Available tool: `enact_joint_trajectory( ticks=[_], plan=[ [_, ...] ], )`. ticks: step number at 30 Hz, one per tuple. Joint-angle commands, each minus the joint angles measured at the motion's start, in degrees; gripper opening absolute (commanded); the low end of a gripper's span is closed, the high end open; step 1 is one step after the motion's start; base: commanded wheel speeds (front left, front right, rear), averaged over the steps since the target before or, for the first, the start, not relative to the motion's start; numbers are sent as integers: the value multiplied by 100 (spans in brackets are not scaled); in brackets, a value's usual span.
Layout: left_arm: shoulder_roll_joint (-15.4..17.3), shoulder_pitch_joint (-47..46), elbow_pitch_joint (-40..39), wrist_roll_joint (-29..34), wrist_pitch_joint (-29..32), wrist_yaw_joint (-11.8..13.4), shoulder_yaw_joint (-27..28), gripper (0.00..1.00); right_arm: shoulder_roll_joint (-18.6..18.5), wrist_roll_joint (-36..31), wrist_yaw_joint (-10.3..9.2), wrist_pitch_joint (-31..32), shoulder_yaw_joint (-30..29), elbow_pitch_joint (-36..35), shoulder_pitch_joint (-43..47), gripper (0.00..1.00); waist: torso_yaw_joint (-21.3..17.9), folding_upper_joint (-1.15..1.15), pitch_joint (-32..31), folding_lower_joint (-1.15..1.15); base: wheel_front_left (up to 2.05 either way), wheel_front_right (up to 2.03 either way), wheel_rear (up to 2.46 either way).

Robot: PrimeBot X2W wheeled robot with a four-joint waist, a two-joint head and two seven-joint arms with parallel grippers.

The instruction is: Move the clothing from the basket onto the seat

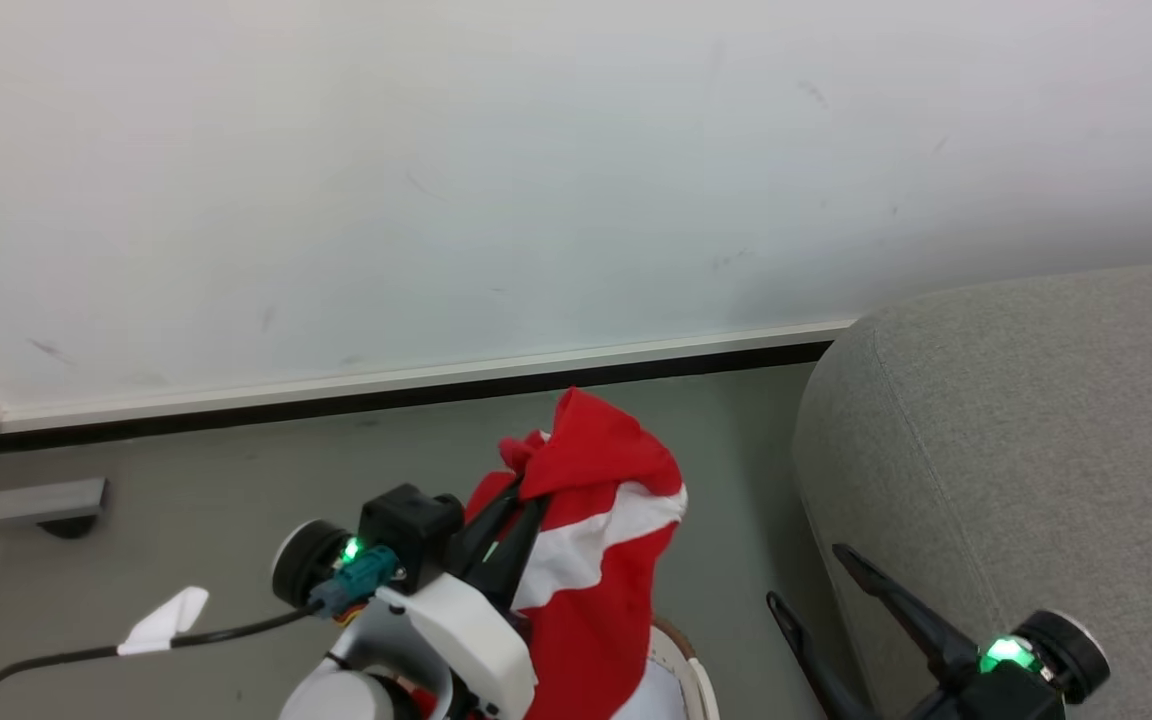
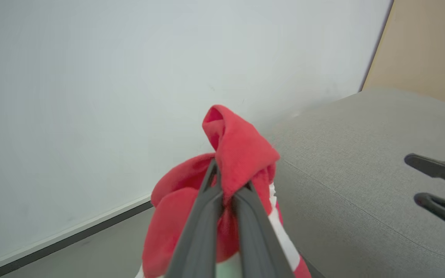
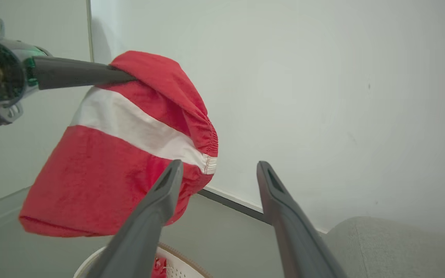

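Over basket [image 1: 704,690], left claw [image 1: 528,490] around clothing [image 1: 596,585]

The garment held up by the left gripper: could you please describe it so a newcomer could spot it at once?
Left of the big grey seat, above the white basket, the left gripper holds up a bunched garment. Unlike the red piece in the basket, it is red with a broad white band.

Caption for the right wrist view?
Left claw holds a red-and-white garment above the basket; right claw is open.
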Motion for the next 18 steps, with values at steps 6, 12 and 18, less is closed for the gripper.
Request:
enact_joint_trajectory(
  ticks=[6,12,18],
  plan=[
    [142,229,-536,-76,328,-87,-208,0,-875,552,-14,113,1141,172,-970,100,5,0,-22,2,0,0,0],
    [106,311,-685,-235,458,-188,-494,0,-1309,1008,-14,238,2110,491,-1949,100,65,0,-13,2,0,0,0],
    [83,187,-709,-415,544,-291,-876,0,-1238,1749,-14,295,3147,1115,-2764,100,148,0,-12,2,0,0,0]
  ],
)
